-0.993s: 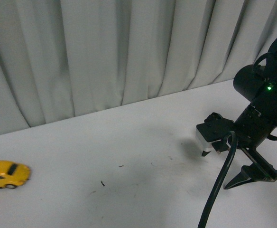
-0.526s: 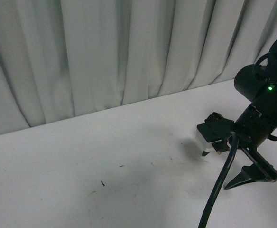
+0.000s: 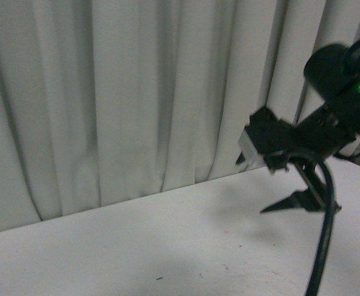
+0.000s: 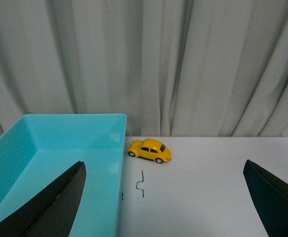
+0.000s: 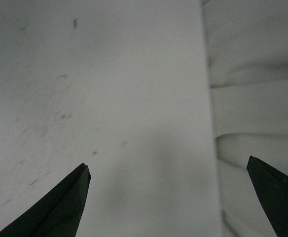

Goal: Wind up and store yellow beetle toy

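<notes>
yellow beetle toy just beside blue bin, right arm hovering above table, both jaws spread

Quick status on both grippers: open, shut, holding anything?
Left gripper: open wide, holding nothing.
Right gripper: open wide, holding nothing.

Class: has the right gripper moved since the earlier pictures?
Yes. The right gripper rose: its wrist block, earlier below the curtain hem, now sits above it.
</notes>
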Robot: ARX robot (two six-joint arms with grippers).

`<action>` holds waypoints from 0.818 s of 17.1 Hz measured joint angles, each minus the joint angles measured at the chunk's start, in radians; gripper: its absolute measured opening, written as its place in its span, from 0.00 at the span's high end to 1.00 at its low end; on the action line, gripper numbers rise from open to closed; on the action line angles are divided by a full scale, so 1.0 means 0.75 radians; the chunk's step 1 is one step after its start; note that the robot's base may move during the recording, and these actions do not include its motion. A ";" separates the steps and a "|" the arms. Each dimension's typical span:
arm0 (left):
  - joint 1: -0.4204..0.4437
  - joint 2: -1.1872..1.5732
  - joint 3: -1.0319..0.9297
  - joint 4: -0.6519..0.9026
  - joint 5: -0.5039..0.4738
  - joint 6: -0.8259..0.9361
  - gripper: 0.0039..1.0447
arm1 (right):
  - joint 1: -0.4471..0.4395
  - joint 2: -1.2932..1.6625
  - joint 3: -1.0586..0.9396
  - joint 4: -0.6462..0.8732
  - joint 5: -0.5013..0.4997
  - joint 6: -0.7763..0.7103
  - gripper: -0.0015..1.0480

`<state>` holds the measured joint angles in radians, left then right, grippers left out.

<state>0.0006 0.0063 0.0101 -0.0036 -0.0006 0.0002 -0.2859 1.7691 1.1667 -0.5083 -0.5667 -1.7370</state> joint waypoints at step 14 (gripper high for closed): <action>0.000 0.000 -0.001 0.000 0.000 0.000 0.06 | 0.378 -1.280 -0.989 1.240 0.756 1.978 0.70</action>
<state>0.0006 0.0063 0.0097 -0.0036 -0.0006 0.0002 -0.0021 0.8093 0.4248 0.4217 0.0002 -0.2539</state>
